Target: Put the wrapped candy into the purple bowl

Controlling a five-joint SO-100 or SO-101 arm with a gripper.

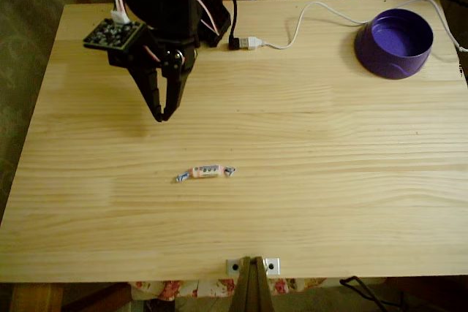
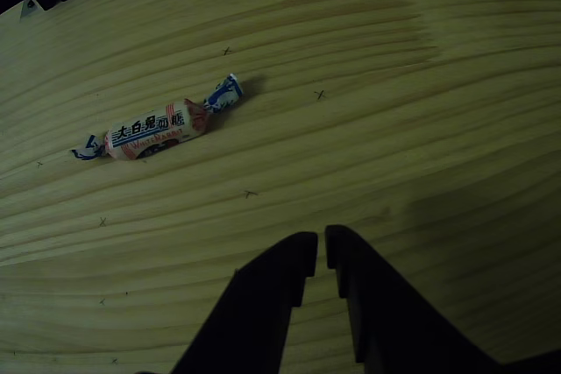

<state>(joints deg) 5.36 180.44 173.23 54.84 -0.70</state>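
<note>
Meanwhile, hanging above the pale wooden worktop [image 1: 292,202], left of centre in the fixed view: tool [image 1: 160,116], black, pointing down, fingers nearly together with a thin slit between the tips, holding nothing. Lying flat on the bare wood, well apart from those tips: wrapped candy [image 1: 205,172], also seen beyond the tool [image 2: 320,247] in the other view [image 2: 156,130]. Sitting at the far right corner: purple bowl [image 1: 395,42], upright, beside a white cable [image 1: 307,16].

Pale grained wood table [image 1: 329,180], glossy purple plastic bowl [image 1: 376,56], shiny crinkled candy wrapper [image 2: 153,133], matt black gripper [image 2: 321,251].
</note>
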